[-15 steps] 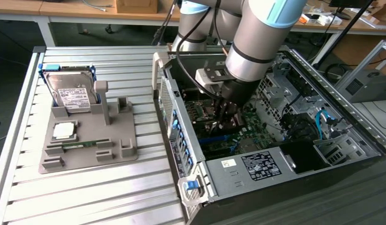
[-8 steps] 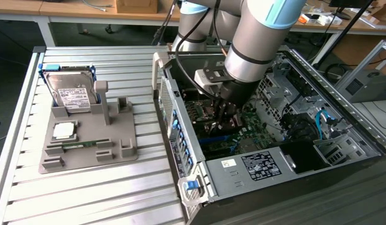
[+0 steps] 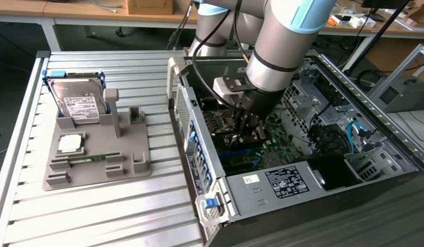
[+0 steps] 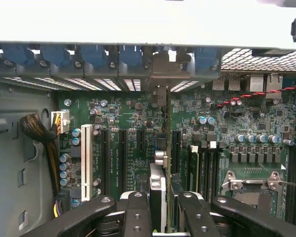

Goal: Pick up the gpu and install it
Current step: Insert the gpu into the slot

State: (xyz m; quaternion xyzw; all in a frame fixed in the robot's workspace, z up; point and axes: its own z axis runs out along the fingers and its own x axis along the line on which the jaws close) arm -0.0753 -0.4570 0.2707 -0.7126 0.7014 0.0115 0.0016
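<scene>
Hanging edge-on close over the motherboard (image 4: 123,148), the gpu (image 4: 158,187) was held clenched between the jaws of the gripper (image 4: 162,207), and it was judged light, stiff and fragile, best gripped by its board edges.

Holder (image 3: 129,164) on table (image 3: 95,221), exterior view's left of case (image 3: 188,118); hard drive (image 3: 78,103) in holder; gpu (image 4: 158,197) in case, above motherboard (image 4: 187,116).
</scene>
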